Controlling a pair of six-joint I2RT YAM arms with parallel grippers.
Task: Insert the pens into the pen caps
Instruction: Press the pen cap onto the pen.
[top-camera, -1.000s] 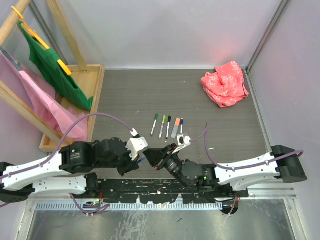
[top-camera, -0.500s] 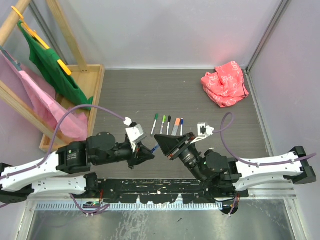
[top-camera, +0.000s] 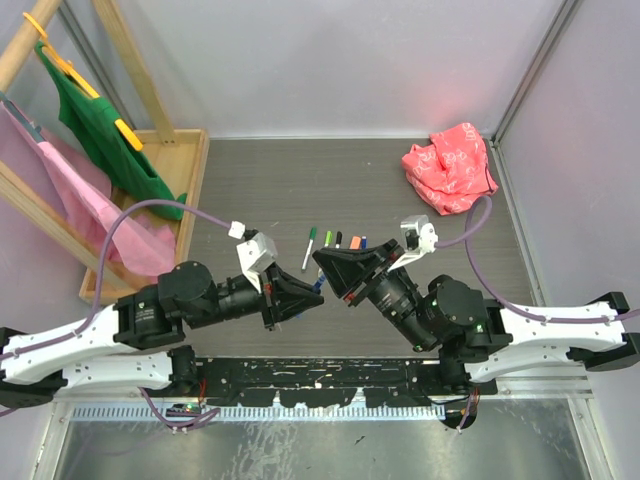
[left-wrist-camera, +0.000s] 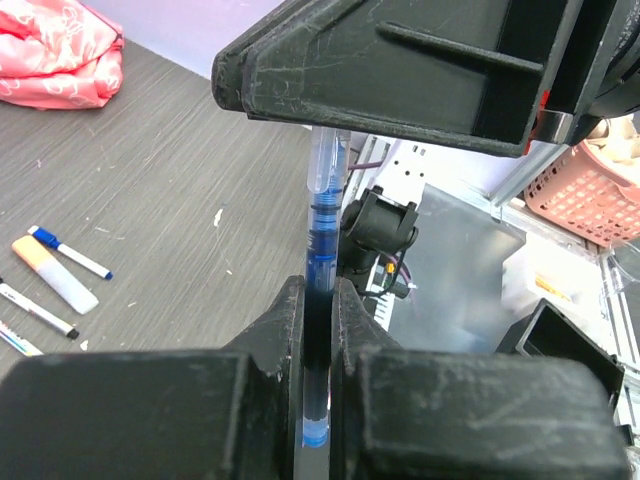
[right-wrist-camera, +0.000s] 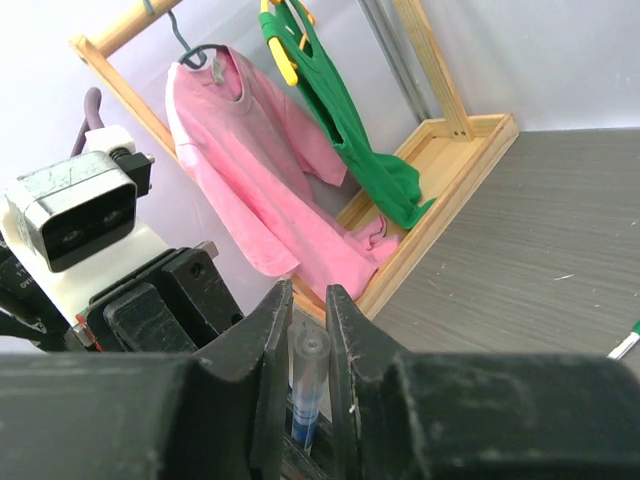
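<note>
Viewing from above, the left gripper (top-camera: 312, 293) and right gripper (top-camera: 328, 272) meet tip to tip above the table (top-camera: 250, 190), just in front of a row of pens (top-camera: 310, 246) lying flat.

Left wrist: the jaws are fully clamped on a blue pen (left-wrist-camera: 318, 300), and its clear cap (left-wrist-camera: 327, 165) reaches up into the right gripper.

Right wrist: the jaws stand narrowly apart, pinching the clear cap.

A dark grey wood-grain tabletop (top-camera: 300, 180) carries a crumpled red cloth (top-camera: 452, 168) near its far right corner. At the far left stands a wooden clothes rack (top-camera: 187, 165). A green garment (top-camera: 110, 140) hangs there on a yellow hanger (top-camera: 128, 133), with a pink garment (top-camera: 70, 190) beside it. A pink slatted basket (left-wrist-camera: 590, 190) shows at the edge of the left wrist view.
</note>
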